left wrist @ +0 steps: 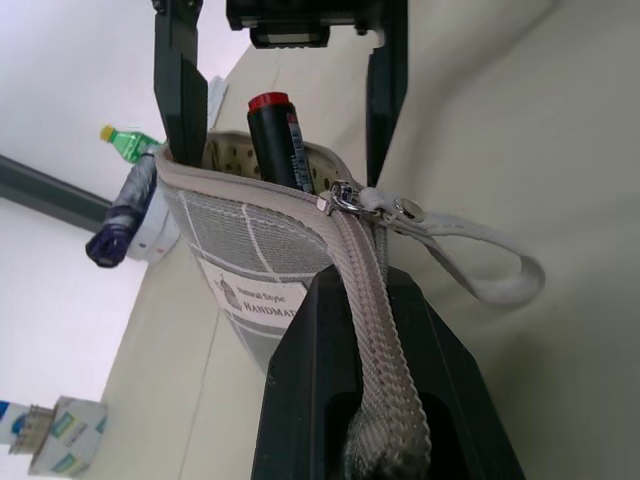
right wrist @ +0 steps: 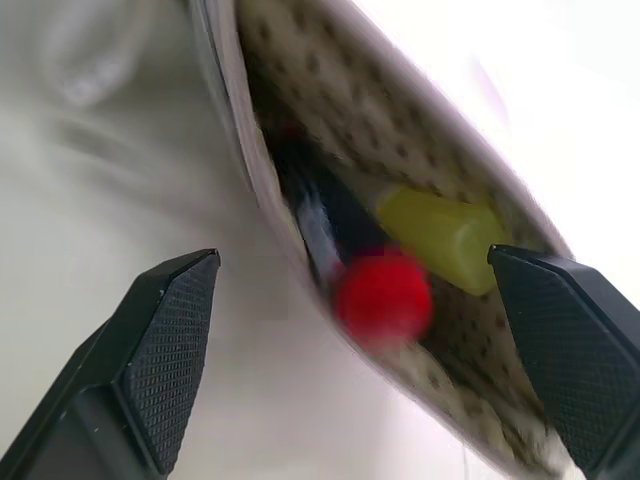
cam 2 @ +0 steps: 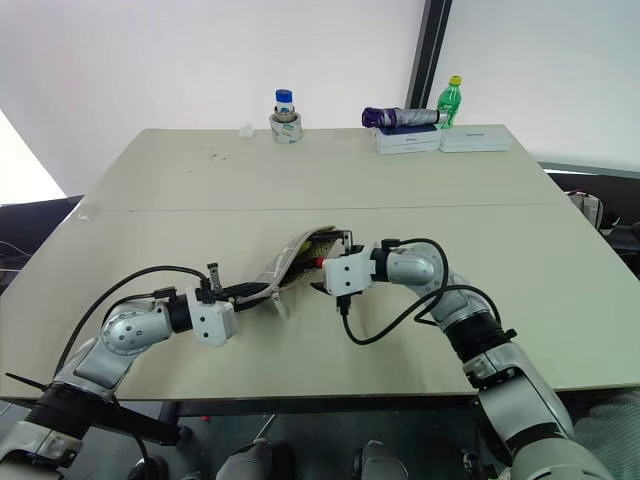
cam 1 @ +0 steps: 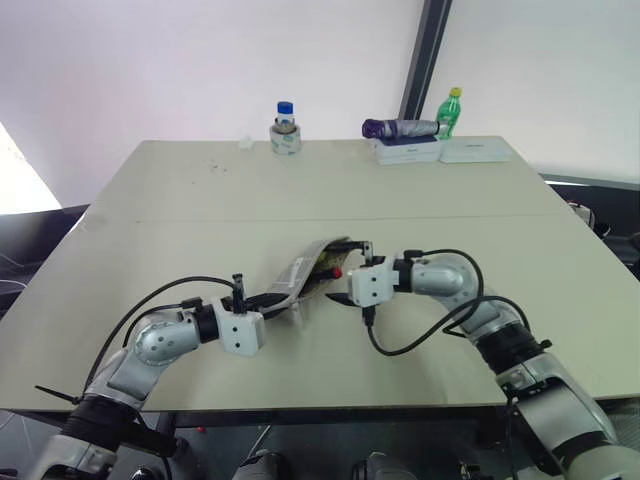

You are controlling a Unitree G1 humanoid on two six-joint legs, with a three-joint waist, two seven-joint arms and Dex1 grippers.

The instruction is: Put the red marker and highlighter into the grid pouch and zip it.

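Note:
The grid pouch (cam 1: pixel 303 272) lies raised off the table's middle, its mouth open toward my right gripper. My left gripper (cam 1: pixel 281 298) is shut on the pouch's zipper edge (left wrist: pixel 366 330), just behind the zipper pull (left wrist: pixel 350 197). The red marker (right wrist: pixel 383 297) sticks out of the mouth with its red end showing. Beside it, deeper inside the dotted lining, sits the yellow highlighter (right wrist: pixel 440 235). My right gripper (right wrist: pixel 350 262) is open at the mouth, one finger on each side of the marker's end, touching neither pen. Its fingers (left wrist: pixel 180 75) straddle the opening.
A grey wrist strap (left wrist: pixel 495 275) hangs from the zipper pull. At the table's far edge stand a tape roll with a blue-capped bottle (cam 1: pixel 285 130), a purple folded umbrella (cam 1: pixel 398 128) on white boxes, and a green bottle (cam 1: pixel 452 108).

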